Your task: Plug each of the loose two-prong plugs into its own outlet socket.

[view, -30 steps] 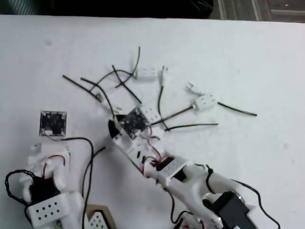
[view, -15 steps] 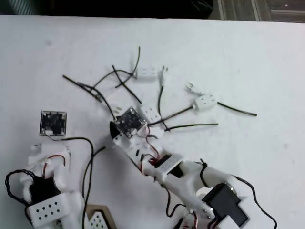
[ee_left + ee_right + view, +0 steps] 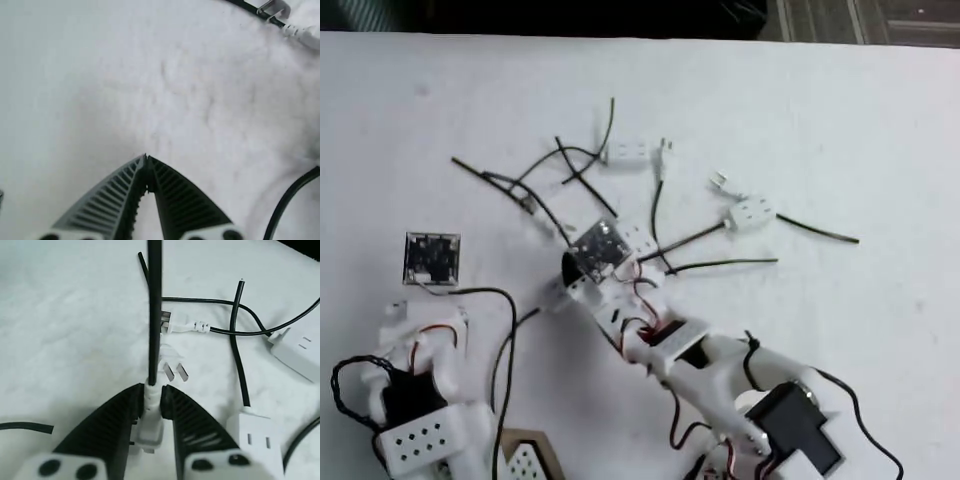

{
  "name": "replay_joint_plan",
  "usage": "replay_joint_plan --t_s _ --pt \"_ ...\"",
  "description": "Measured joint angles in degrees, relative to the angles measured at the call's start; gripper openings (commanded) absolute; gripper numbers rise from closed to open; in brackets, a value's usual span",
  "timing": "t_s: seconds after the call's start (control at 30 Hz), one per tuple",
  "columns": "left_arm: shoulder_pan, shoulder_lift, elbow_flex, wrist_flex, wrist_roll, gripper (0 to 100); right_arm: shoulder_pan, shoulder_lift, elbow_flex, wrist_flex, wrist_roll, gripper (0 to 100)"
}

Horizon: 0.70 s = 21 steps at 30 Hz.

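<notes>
table (image 3: 880, 330), white and wide, is seen under everything. the right arm (image 3: 710, 375) is stretched from the near edge to the middle of the table. the left arm (image 3: 420, 430) is parked at the near corner, well apart from the heap of cords.

the right gripper (image 3: 152, 390) is closed tight on a white plug (image 3: 150, 422). the plug's body is pinched between the two black jaws, and its black cord (image 3: 154, 300) is seen running straight out past the tips. close beside one jaw, a socket block (image 3: 252, 437) is laid face up on the table, with its slots showing. another socket block (image 3: 297, 352) is laid farther out on that same side. just past the tips, a second plug (image 3: 172, 371) is laid flat, with its two prongs turned back toward the gripper. a little farther out, a third plug (image 3: 185, 326) is laid sideways, with its prongs seen behind the raised held cord.

the left gripper (image 3: 146, 172) is closed with nothing held, and its two tips are pressed together. bare table is seen right in front of it. a loose plug (image 3: 280, 12) is seen far ahead and off to one side, well apart from the tips.
</notes>
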Motion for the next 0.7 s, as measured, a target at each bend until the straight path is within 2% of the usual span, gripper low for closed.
replay_joint_plan --t_s 0.27,0.4,0.7 --pt "0.00 0.00 0.00 0.00 0.00 3 -0.97 0.00 0.00 0.09 -0.18 1.6" --pt "0.00 0.00 0.00 0.00 0.00 3 -1.05 -2.73 0.00 0.18 -3.16 1.6" --pt "2.29 0.00 0.00 0.00 0.00 3 -1.14 -6.59 0.00 5.19 -4.13 1.6"
